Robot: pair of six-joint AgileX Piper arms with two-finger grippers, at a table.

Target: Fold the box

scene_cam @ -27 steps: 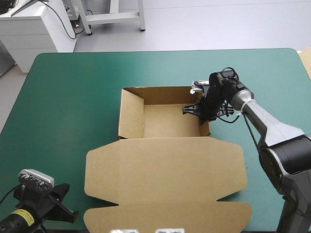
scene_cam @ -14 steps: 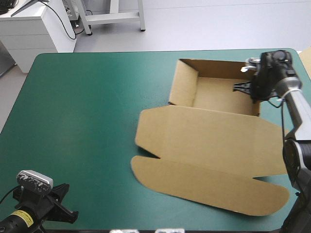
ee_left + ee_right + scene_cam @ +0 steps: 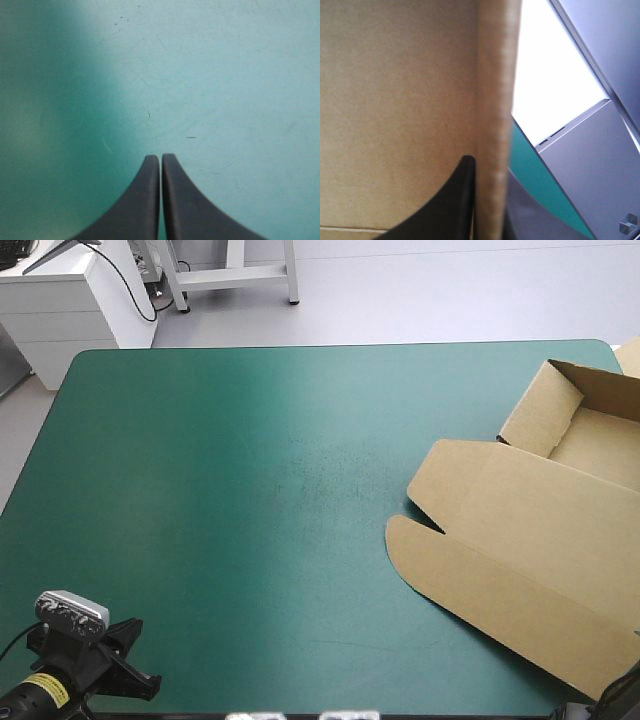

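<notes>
Hauls the box (image 3: 530,540) across to the worktop's (image 3: 250,490) right edge, right fingers (image 3: 455,200) clenched on its wall for dragging; parks left fingers (image 3: 145,200) clenched, empty, above the near-left corner.

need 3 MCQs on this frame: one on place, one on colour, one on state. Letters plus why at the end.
1. Where on the table does the box lie?
A. in the centre
B. at the right edge
C. at the near left corner

2. What colour is the cover under the left jaws?
A. teal-green
B. white
C. brown

3. How do the right jaws stand?
A. wide open, empty
B. shut on nothing
C. shut on a wall of the box

Key:
1 B: the high view shows the box against the right edge, with the centre bare.
2 A: the left wrist view shows only teal-green cover ahead of the shut jaws.
3 C: the right wrist view shows a brown board edge clamped between them.
</notes>
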